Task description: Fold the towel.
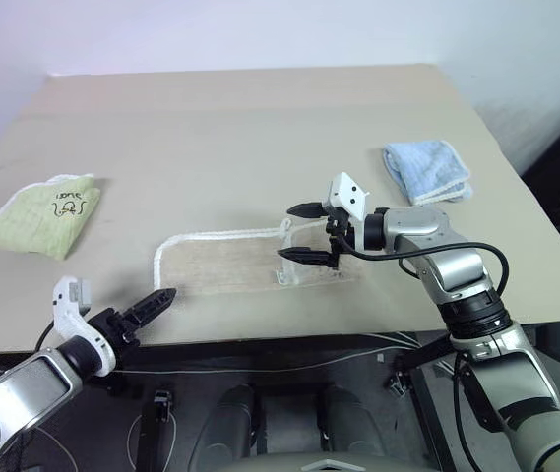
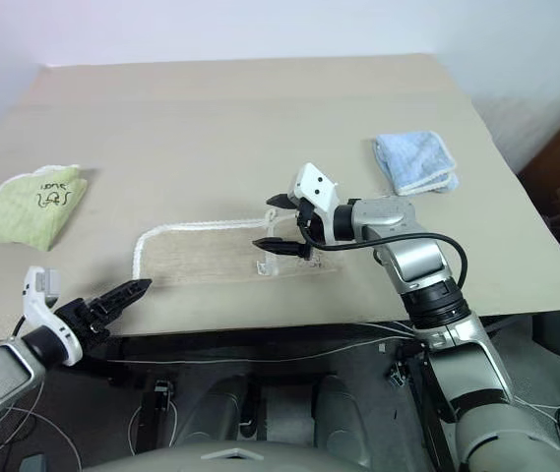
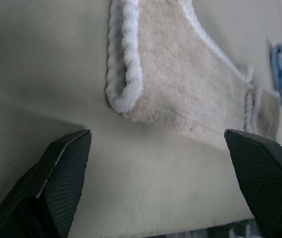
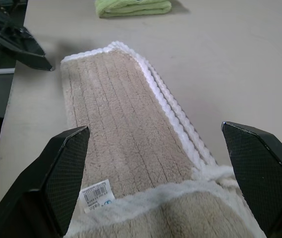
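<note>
— Beige terry, that's the towel [image 1: 250,261] lying near the front edge of the surface [image 1: 260,128], folded into a long narrow strip with a white corded border running along its far side and around its left end.

— Is anything gripping it?

— No. The right end effector [image 1: 301,233] is hovering just over the strip's right end, pointing leftward, and its two black fingers are standing wide apart with nothing between them. From the wrist looking along them, the cloth is running away between the fingers, a small white label [image 4: 97,195] showing near the closer end, where another layer is lapping over the strip.

— And the other arm?

— The left end effector [image 1: 156,303] is sitting low at the front edge of the surface, off the towel's left end, aiming toward it. Its fingers [image 3: 66,163] are also spread and released; from its own wrist camera the rolled white hem is showing just beyond them, apart from both tips.

— What else is lying around?

— A green cloth [image 1: 48,211], folded, with dark lettering on it, is resting well off to the left. A light blue cloth [image 1: 425,172], folded too, is lying behind the right arm, toward the right side. Both are sitting well apart from the beige one.
</note>
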Controlling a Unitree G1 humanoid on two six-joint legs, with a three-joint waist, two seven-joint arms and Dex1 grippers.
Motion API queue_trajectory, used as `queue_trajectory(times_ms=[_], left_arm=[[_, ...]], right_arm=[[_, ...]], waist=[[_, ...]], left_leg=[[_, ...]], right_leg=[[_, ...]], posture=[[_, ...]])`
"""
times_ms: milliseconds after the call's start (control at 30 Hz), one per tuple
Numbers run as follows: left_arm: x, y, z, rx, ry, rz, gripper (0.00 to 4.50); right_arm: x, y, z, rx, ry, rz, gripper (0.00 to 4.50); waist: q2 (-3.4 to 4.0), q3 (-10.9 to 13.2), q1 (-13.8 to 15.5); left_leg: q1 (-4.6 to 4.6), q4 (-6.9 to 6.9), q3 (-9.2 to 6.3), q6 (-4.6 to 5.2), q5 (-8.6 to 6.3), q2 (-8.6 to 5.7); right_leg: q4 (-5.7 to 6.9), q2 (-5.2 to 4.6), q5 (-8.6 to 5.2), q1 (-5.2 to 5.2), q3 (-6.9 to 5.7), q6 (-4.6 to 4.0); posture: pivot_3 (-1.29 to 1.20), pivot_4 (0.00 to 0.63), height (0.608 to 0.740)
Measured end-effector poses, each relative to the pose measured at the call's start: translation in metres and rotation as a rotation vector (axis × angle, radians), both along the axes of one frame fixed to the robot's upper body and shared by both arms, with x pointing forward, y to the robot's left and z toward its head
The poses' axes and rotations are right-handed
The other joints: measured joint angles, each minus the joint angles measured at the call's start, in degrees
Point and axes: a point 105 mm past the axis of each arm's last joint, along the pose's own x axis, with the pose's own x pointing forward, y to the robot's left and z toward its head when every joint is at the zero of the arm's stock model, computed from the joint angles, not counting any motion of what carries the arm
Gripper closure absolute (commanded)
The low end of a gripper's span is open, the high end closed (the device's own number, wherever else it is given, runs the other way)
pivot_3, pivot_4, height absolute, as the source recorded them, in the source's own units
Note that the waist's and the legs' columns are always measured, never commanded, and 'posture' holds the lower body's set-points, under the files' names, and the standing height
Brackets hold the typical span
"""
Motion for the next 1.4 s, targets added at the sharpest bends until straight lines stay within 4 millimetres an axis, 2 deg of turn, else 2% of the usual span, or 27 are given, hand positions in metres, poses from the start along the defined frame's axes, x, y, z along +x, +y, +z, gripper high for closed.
queue_trajectory(times_ms=[400,633,733,900,1100,1400], left_arm=[[0.032,0.004,0.004,-0.136,-0.048,0.077,0.0],[0.037,0.004,0.003,-0.138,-0.073,0.071,0.0],[0.037,0.005,0.002,-0.163,-0.079,0.084,0.62],[0.038,0.006,-0.004,-0.193,-0.065,0.102,2.36],[0.046,0.007,0.001,-0.229,-0.095,0.108,4.46],[0.044,0.002,0.014,-0.265,-0.134,0.058,4.49]], right_arm=[[0.005,-0.005,-0.001,-0.011,-0.019,-0.053,0.02],[0.007,-0.007,-0.001,-0.02,-0.031,-0.078,0.02],[0.008,-0.007,-0.001,-0.023,-0.034,-0.083,0.0],[0.009,-0.008,-0.002,-0.026,-0.039,-0.096,0.0],[0.011,-0.008,-0.003,-0.037,-0.045,-0.106,0.0],[0.012,-0.01,-0.005,-0.043,-0.046,-0.121,0.0]], waist=[[0.04,-0.02,-0.28],[0.04,-0.03,-0.29],[0.04,-0.03,-0.28],[0.03,-0.02,-0.39],[0.03,-0.02,-0.36],[0.02,-0.02,-0.4]], left_leg=[[-0.03,-0.2,0.01,-0.01,0.02,0.0],[-0.03,-0.21,0.02,-0.02,0.03,0.0],[-0.03,-0.21,0.01,-0.02,0.02,0.0],[-0.11,-0.23,0.02,-0.01,0.02,0.0],[-0.15,-0.3,0.02,-0.01,0.02,0.0],[-0.15,-0.31,0.03,-0.01,0.02,0.0]], right_leg=[[-0.46,0.06,0.04,0.08,-0.06,-0.06],[-0.49,0.06,0.04,0.11,-0.05,-0.07],[-0.52,0.04,0.04,0.12,-0.05,-0.06],[-0.61,0.04,0.04,0.07,-0.04,-0.06],[-0.63,0.06,0.05,0.01,-0.05,-0.06],[-0.65,0.05,0.04,0.01,-0.04,-0.06]], posture=[[0.0,0.15,0.74],[0.0,0.15,0.74],[0.0,0.15,0.74],[0.0,0.15,0.74],[0.0,0.15,0.74],[0.0,0.15,0.74]])
